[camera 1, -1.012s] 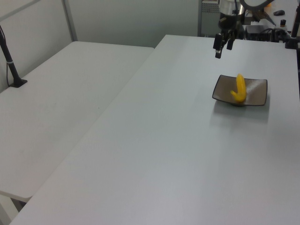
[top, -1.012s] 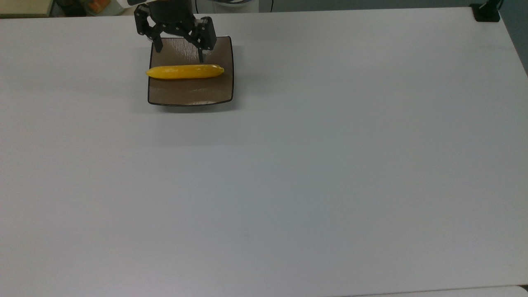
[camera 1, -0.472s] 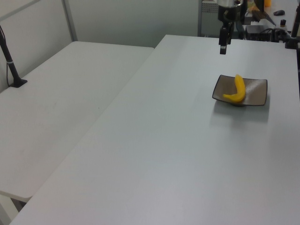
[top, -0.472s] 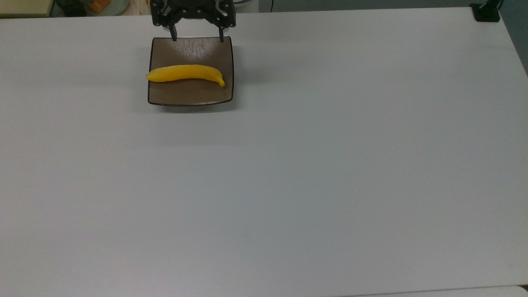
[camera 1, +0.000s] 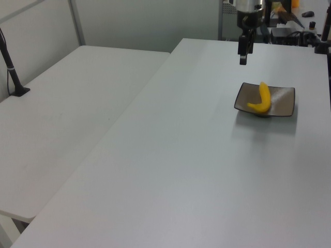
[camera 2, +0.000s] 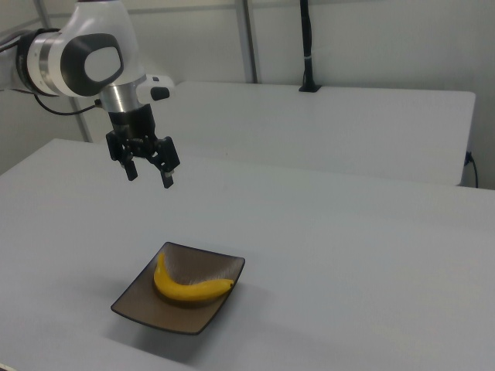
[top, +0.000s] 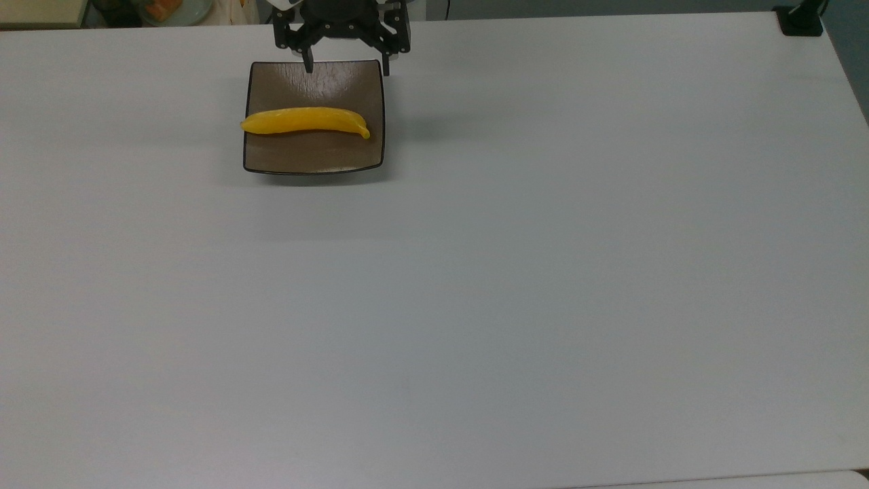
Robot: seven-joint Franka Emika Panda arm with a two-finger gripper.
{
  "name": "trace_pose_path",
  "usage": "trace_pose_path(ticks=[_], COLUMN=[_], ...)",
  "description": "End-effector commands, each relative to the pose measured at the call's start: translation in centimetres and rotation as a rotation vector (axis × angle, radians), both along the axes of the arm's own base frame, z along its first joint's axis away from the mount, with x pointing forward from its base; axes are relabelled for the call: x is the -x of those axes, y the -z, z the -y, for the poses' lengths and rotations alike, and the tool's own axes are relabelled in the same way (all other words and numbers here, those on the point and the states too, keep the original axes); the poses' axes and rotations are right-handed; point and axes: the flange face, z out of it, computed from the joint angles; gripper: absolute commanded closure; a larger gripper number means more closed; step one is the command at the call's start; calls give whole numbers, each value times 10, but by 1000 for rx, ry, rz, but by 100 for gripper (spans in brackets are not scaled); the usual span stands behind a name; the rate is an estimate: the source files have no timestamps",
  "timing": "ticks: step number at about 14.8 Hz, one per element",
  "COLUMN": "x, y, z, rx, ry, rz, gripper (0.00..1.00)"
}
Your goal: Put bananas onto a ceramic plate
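Note:
The yellow banana (top: 305, 120) lies flat across the square brown-grey ceramic plate (top: 314, 153), which rests on the white table. The same banana (camera 2: 188, 287) sits curved in the plate (camera 2: 147, 305) in the right view, and banana (camera 1: 261, 98) and plate (camera 1: 283, 99) also appear in the left view. My gripper (top: 347, 68) hangs well above the plate's far edge, open and holding nothing. It is high over the table in the right view (camera 2: 148, 176) and in the left view (camera 1: 243, 59).
The white table (top: 475, 305) stretches wide around the plate. A second white table (camera 2: 348, 124) stands behind. A black stand base (top: 800, 20) sits at the top view's upper right corner. A pale dish with orange food (top: 170, 9) lies beyond the table's far edge.
The gripper has risen off the plate and drawn back past its far edge, turning. The banana, released, rolled onto its side and settled in the plate.

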Motion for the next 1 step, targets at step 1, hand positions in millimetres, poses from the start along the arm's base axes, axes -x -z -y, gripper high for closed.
trace_pose_path(ticks=[1], x=[-5], y=[-6], z=[-2], rx=[-10], ry=[22], rz=[16], gripper=[0])
